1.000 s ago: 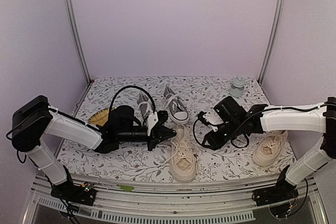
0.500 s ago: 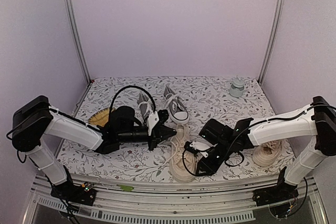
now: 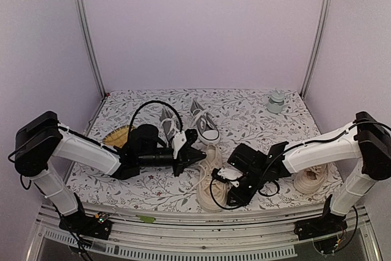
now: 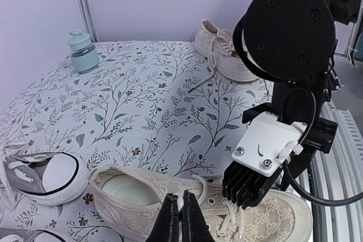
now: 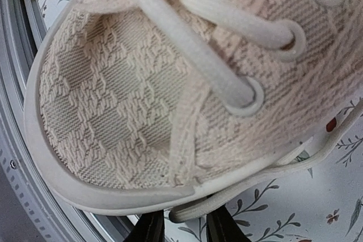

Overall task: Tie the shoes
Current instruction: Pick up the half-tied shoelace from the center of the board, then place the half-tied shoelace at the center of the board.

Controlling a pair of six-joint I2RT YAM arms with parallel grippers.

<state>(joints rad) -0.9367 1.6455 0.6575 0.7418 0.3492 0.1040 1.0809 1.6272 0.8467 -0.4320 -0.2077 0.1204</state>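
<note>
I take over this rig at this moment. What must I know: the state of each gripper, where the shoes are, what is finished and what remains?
Left gripper: shut, at the side of the near cream shoe; whether it pinches anything is not visible.
Right gripper: at that shoe's toe, jaws either side of a loose lace; grip not clear.
Other cream shoe: far right, lace trailing on the table.
Grey pair: behind, nothing touching them.
Done: no bow visible on either cream shoe.
Left: tie both; the grey laces are too small to judge.
</note>
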